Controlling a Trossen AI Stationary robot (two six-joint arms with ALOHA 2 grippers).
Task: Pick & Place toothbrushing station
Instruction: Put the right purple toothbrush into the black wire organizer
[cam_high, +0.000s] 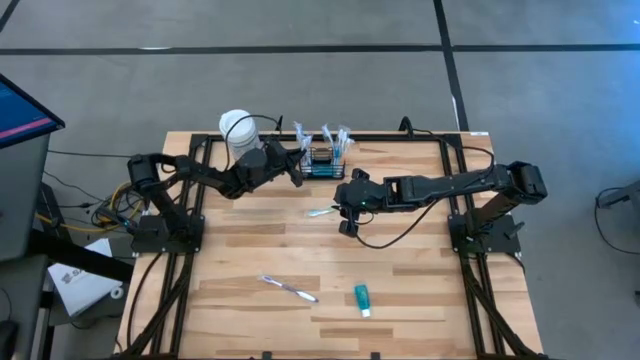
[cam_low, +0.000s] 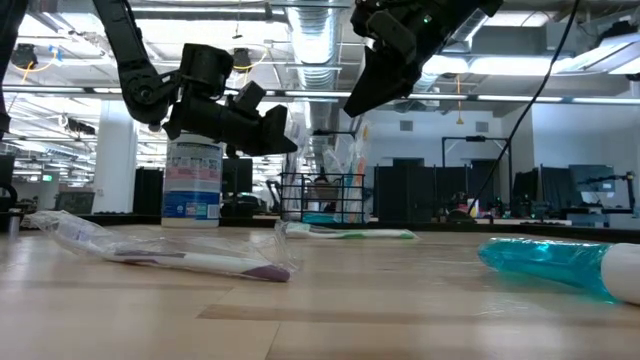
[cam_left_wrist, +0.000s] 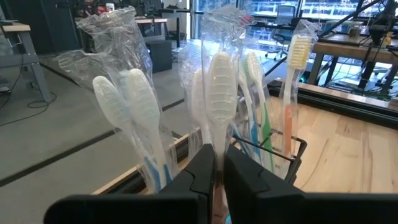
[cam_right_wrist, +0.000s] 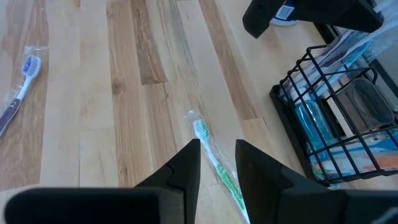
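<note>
Two grippers are at work over the far part of the table (cam_high: 250, 250). We see the left gripper (cam_high: 297, 170) pinched shut, with a wrapped toothbrush held by its neck, just left of the basket (cam_high: 323, 160). It hangs up in the air, not on the wood. The basket sits at the far edge near the middle, full of wrapped toothbrushes standing up. A round canister (cam_high: 238, 130) stands farther left, behind the left arm. We see the right gripper (cam_right_wrist: 217, 163) with its fingers a little apart and empty. It hangs over a green toothbrush (cam_right_wrist: 216, 163) lying flat, nearer to us than the basket. Closer to us lie a purple toothbrush (cam_high: 290, 288) and a teal tube (cam_high: 362, 298).
</note>
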